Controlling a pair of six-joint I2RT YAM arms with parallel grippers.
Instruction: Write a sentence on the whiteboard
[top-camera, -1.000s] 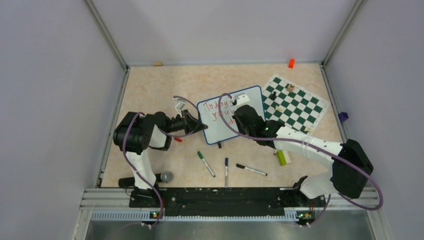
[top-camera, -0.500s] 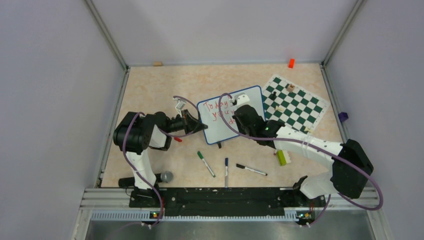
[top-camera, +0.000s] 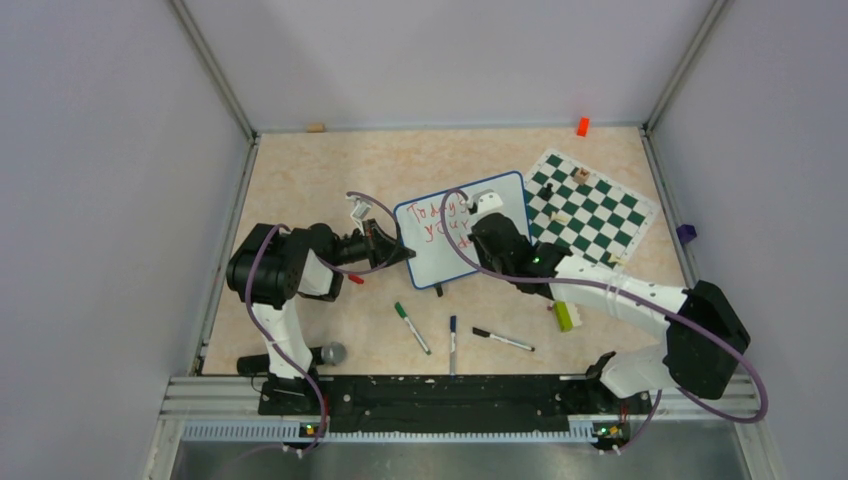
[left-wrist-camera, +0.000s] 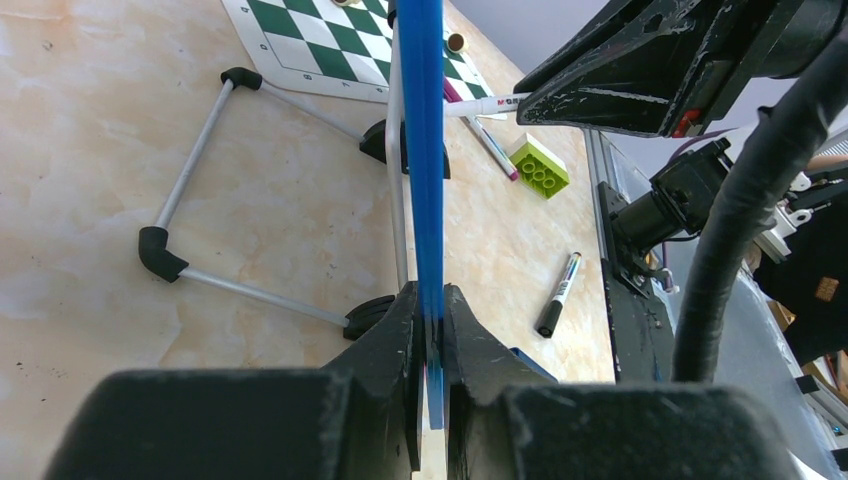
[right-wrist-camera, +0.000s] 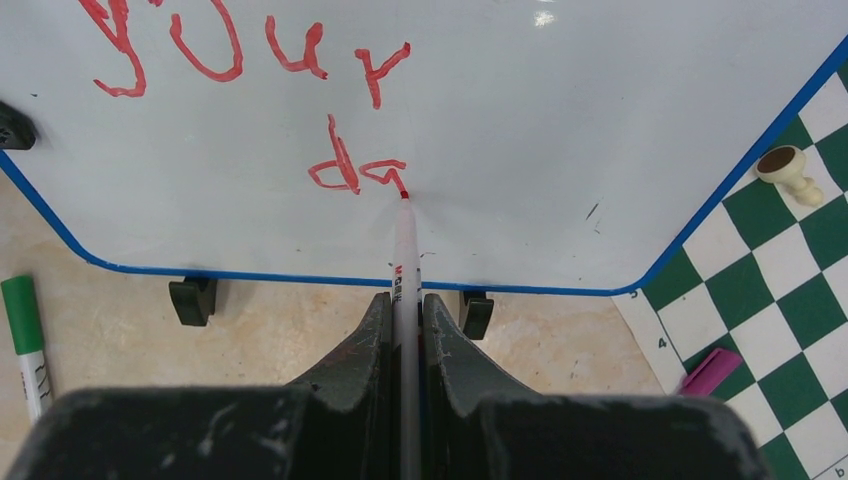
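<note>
- whiteboard (top-camera: 425, 262) is propped up mid-table, its right edge just beside the chess mat (top-camera: 600, 215)
- left gripper (left-wrist-camera: 430, 305) is clamped tight on the board's blue frame
- right gripper (right-wrist-camera: 405, 310) is pinched around a red marker (right-wrist-camera: 404, 250), tip touching the board
- sentence (right-wrist-camera: 338, 172) shows "your", with "da" below, right at the tip

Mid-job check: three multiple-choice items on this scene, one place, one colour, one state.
1. The tip of the marker meets the whiteboard: A at its top edge; B just after "da" on the third line; C on its frame.
2. The sentence is written in: A green; B black; C red.
3. The left gripper is: A open; B shut on the whiteboard's edge; C out of view.
Answers: B, the tip sits at that stroke's end; C, the strokes are red; B, the jaws pinch the blue frame.
</note>
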